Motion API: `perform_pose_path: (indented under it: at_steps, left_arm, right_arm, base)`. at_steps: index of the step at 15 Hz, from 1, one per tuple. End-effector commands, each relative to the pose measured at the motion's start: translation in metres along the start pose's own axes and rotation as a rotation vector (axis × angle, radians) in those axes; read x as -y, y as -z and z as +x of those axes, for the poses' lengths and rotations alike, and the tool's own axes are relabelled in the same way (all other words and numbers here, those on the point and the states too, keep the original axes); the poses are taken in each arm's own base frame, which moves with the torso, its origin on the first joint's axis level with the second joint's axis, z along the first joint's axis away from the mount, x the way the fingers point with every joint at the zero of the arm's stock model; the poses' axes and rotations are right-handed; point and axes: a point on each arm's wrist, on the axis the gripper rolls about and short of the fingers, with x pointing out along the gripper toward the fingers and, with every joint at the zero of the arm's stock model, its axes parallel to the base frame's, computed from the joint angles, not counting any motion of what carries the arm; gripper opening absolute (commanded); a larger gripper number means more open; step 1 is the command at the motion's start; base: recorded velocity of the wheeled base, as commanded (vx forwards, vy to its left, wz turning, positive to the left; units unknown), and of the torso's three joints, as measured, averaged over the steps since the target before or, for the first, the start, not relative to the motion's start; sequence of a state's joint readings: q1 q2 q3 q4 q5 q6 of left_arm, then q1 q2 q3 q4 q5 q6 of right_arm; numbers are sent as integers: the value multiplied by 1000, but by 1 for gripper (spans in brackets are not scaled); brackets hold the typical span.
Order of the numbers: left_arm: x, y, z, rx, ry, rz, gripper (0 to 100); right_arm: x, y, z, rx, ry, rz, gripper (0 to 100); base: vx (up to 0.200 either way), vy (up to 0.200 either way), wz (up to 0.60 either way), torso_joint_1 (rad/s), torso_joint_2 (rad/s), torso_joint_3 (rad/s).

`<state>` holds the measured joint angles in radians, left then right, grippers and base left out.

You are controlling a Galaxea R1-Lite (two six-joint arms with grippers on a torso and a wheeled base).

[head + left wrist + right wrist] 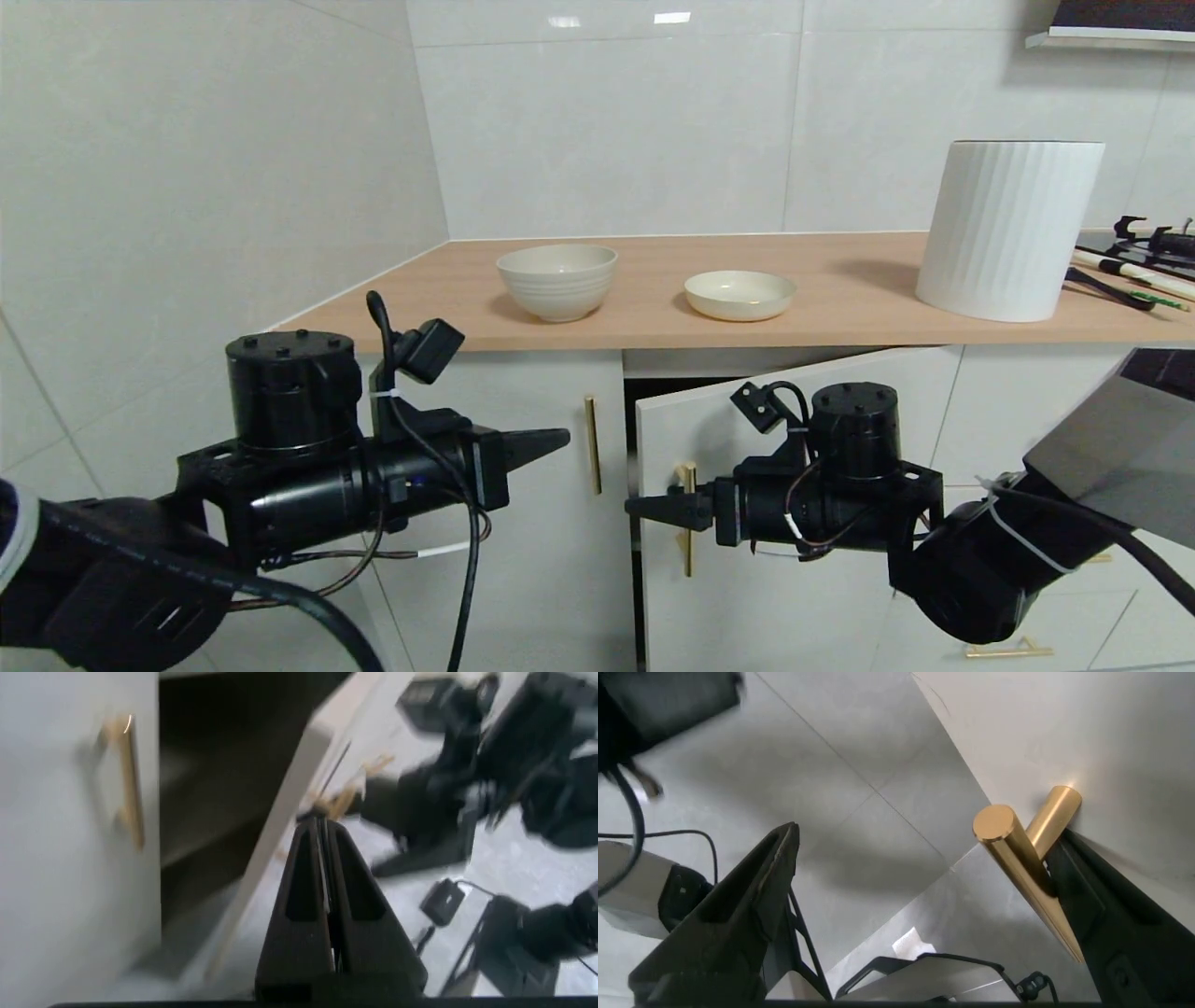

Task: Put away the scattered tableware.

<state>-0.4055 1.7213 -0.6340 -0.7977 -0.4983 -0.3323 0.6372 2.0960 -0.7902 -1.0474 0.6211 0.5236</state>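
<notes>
Our left gripper [320, 826] is clenched empty. Our right gripper [926, 838] is spread, one finger touching the door handle [1036, 873]. Utensils [1134, 278] at two o'clock are cut off.

The left arm comes in from the lower left of the head view, its forearm nearly level and its wrist straight. The left gripper [557, 436] points toward the robot's right, and its jaws are pressed together into one narrow wedge, tip to tip in the left wrist view [319, 826]. The right arm comes up from the lower right with its wrist level. The right gripper [642, 507] points toward the robot's left and sits lower than the left one, well apart from it. Its jaws stand spread wide [924, 845].
</notes>
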Motion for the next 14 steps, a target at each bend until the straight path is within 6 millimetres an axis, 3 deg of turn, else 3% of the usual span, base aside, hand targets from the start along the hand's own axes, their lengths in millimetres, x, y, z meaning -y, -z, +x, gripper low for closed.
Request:
perform_pose_path:
  at_steps: [1,8,11,14]
  left_arm:
    - [-13,1,26,-26,2,-15,0]
    - [-46,67,86,-156,-24,-49,0]
    - [-46,73,110,-106,-44,-12,0]
    - [-41,70,116,-89,-27,5,0]
  right_arm:
    - [2,3,1,-11,3,9,100]
    - [1,5,-3,-4,1,4,100]
    - [2,8,-2,-11,3,9,100]
    - [1,7,-3,-9,2,7,100]
  base:
    - [0,0,0,0,0,0]
    - [0,0,0,0,0,0]
    - [0,0,0,0,0,0]
    - [0,0,0,0,0,0]
